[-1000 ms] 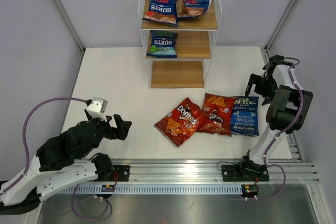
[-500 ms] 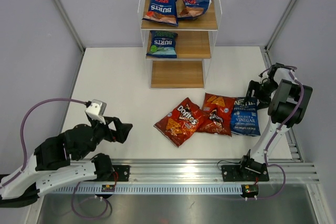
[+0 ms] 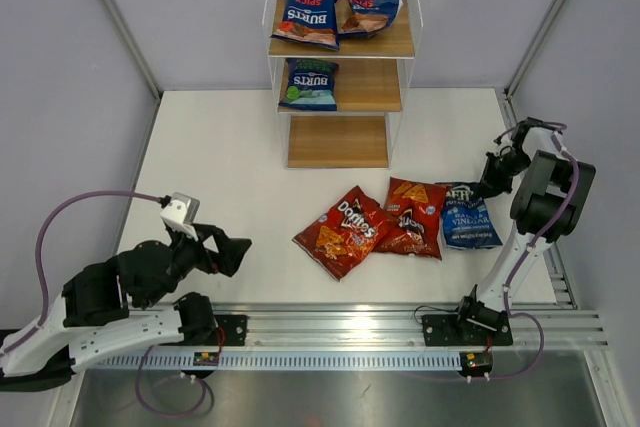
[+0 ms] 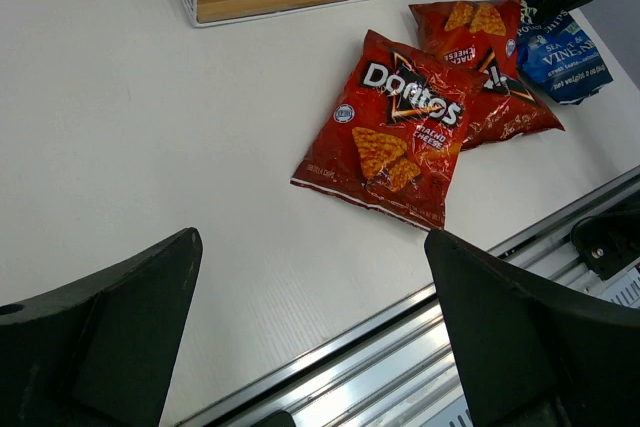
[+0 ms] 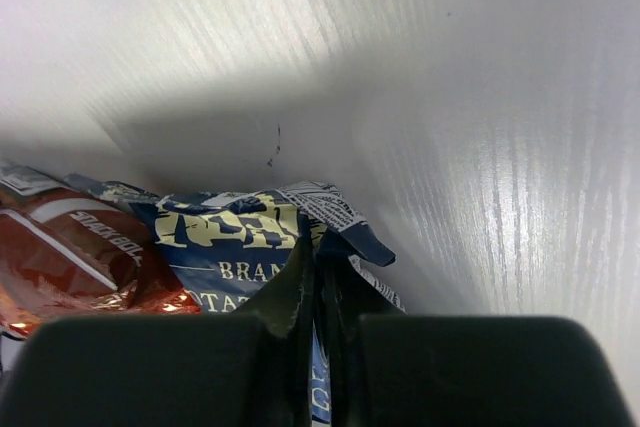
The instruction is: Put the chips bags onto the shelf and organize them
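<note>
On shelf (image 3: 338, 143), half the job done: top tier carrying two dark blue Burts bags (image 3: 308, 13) side by side, the right one tilted; middle tier carrying a third Burts bag (image 3: 308, 84) at its left end; bottom tier bare.

Down on desk (image 3: 220, 167), just in front of shelf, three left to go: front Doritos bag (image 3: 342, 230) overlapping second Doritos bag (image 3: 412, 217), then Sea Salt & Vinegar bag (image 3: 468, 219) touching that one on its right. Blue bag crumpled, far end bunched up.

At that bunched edge, right end effector (image 3: 487, 185) pinched tight. Confirmed from right wrist: fold of foil caught between fingers (image 5: 150, 367). Not lifted clear of desk yet.

Near-left, left end effector (image 3: 234, 253) spread wide, holding nothing, hovering well apart from bags.

Judged: three of six shelved, fourth gripped, both Doritos untouched. Space open on middle and bottom tiers.
</note>
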`<state>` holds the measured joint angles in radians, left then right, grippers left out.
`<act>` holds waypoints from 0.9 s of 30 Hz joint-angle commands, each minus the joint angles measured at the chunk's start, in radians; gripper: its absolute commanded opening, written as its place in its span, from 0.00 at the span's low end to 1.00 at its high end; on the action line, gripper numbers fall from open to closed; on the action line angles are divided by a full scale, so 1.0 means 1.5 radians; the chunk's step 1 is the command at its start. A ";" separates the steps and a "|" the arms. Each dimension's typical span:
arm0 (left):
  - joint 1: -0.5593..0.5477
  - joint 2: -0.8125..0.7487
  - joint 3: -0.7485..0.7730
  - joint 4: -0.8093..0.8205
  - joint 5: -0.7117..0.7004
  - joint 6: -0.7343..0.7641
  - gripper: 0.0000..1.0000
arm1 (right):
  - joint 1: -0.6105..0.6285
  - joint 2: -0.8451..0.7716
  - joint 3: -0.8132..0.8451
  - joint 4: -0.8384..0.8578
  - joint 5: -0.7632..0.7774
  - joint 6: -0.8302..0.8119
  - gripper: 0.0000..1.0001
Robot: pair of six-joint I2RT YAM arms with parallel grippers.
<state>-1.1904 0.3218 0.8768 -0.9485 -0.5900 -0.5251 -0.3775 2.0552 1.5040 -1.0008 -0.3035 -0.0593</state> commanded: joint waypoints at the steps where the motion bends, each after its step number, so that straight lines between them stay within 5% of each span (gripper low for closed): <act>1: -0.006 -0.013 -0.002 0.026 -0.021 -0.006 0.99 | 0.000 -0.039 0.038 -0.008 0.020 0.029 0.00; 12: -0.010 -0.002 0.000 0.028 -0.011 0.000 0.99 | -0.017 -0.164 0.149 -0.037 0.101 0.112 0.00; 17: -0.010 -0.006 0.009 0.035 0.009 0.018 0.99 | -0.017 -0.276 0.144 0.012 -0.016 0.174 0.00; 24: -0.009 0.022 0.030 0.063 0.036 0.008 0.99 | -0.017 -0.483 -0.079 0.330 -0.180 0.403 0.00; 27: -0.009 0.039 -0.023 0.214 0.124 0.002 0.99 | -0.016 -0.599 -0.253 0.544 -0.210 0.610 0.00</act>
<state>-1.1988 0.3447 0.8822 -0.8776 -0.5407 -0.5121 -0.4023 1.2568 1.3216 -0.5655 -0.5003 0.4881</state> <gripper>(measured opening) 0.988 0.077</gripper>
